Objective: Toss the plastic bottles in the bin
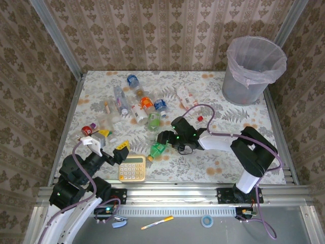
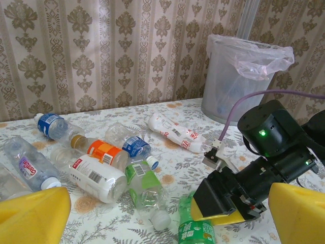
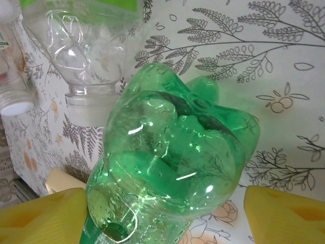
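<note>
Though cut off below, green bottle (image 3: 172, 168) between right fingers (image 3: 284, 213).

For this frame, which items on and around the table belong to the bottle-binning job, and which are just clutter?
Part of the job:
- green bottle
- other plastic bottles, scattered across the table
- bin, at the far right corner

Just lying about:
- yellow calculator, at the table's near edge
- marker
- tape roll
</note>
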You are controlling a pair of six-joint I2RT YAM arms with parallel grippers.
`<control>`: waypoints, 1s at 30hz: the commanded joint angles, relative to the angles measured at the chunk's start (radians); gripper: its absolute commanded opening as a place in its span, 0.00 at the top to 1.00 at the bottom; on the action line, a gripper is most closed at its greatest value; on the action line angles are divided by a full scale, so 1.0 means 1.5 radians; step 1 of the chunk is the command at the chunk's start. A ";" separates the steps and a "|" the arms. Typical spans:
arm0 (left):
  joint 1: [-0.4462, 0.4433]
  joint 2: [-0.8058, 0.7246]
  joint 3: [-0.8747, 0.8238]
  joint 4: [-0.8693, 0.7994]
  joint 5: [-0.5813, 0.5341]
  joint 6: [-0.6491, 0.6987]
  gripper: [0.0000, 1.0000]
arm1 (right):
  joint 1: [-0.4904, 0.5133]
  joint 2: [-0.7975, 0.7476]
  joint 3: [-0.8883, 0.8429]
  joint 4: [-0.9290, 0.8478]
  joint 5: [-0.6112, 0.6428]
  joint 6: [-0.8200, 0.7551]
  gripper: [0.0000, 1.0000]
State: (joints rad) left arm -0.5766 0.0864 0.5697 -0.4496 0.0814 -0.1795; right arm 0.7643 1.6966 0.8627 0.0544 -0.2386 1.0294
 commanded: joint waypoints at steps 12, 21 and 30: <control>-0.005 0.004 0.014 -0.007 -0.004 0.005 0.00 | 0.011 0.036 0.021 -0.043 0.049 -0.010 0.22; -0.005 0.003 0.014 -0.007 -0.003 0.006 0.00 | 0.012 0.011 0.007 -0.074 0.077 -0.027 0.37; -0.005 0.004 0.013 -0.007 -0.004 0.006 0.00 | 0.012 -0.053 -0.011 -0.091 0.118 -0.053 0.44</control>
State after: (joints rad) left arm -0.5766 0.0864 0.5697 -0.4644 0.0814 -0.1795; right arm 0.7753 1.6726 0.8658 -0.0376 -0.1345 0.9821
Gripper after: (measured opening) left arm 0.997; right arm 0.612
